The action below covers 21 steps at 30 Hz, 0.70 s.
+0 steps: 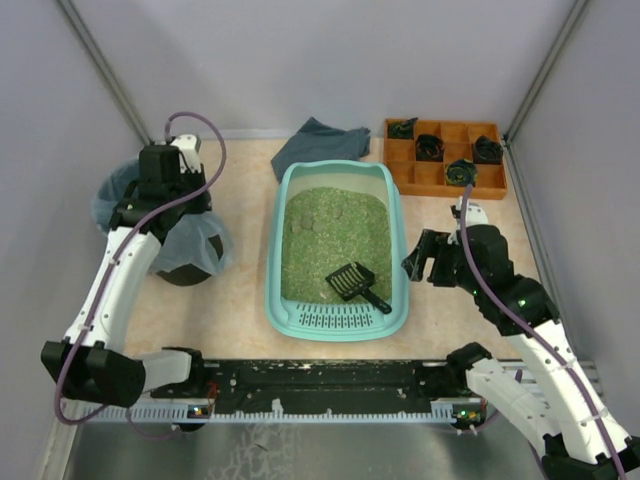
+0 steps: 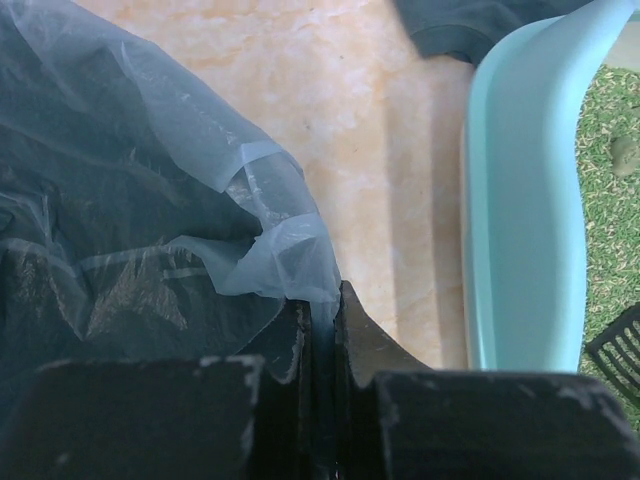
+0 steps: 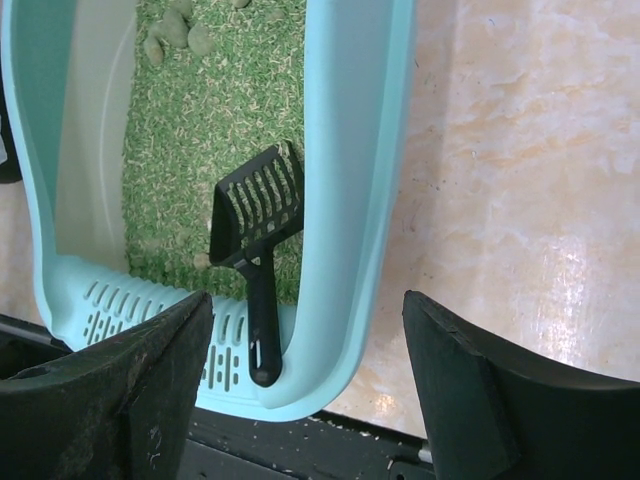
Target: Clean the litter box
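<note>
Pinching the bag edge (image 2: 285,262), presumably to steady it for waste, the left gripper (image 2: 322,322) was clamped, while the right gripper (image 3: 308,300) hung spread, facing the scoop (image 3: 258,215).

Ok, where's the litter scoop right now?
Top view: the black scoop lies inside the litter box, at its near-right corner, head on the litter, handle reaching onto the slotted grille.

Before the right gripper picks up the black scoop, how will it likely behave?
The scoop looks like thin moulded plastic, probably stiff and light. Its narrow, smooth handle may pivot in a grip. Its head lies on loose litter and could slide.
</note>
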### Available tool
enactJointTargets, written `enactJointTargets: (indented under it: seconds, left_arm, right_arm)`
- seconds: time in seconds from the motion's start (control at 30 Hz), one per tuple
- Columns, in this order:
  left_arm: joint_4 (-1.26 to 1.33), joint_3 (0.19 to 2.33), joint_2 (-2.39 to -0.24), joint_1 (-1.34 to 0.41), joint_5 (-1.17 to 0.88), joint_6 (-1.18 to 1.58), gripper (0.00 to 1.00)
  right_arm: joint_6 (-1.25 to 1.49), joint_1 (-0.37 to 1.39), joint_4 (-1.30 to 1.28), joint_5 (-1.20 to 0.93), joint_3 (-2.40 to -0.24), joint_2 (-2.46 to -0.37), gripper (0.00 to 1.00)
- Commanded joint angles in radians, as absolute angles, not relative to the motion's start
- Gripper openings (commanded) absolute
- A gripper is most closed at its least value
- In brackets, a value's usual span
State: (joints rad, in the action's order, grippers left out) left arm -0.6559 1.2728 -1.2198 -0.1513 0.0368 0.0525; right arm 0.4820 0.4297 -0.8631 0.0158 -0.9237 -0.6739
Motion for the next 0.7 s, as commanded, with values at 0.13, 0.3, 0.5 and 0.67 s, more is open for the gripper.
enactJointTargets:
  seconds: [0.13,0.3,0.5,0.67]
  left_arm:
    - [-0.577,1.398,-1.348,-0.288,-0.107,0.087,0.0]
    - [-0.548,1.446,-1.426,-0.367,-0.104,0.061,0.0]
    - [-0.526,1.458,-1.471,-0.381,-0.067,0.022,0.13]
    - [-0.521,1.452,-1.425,-0.382,0.007,-0.005,0.49]
  right_arm:
    - [0.468,0.434,-0.874,0.052,-0.95,-0.649,0.76]
    - [0.469,0.434,-0.872,0.04,-0.946,-0.651,0.76]
    - [0.462,0.434,-0.891,0.044,-0.954,-0.653,0.76]
    - [0.46,0.434,-0.907,0.051,-0.958,-0.652,0.76]
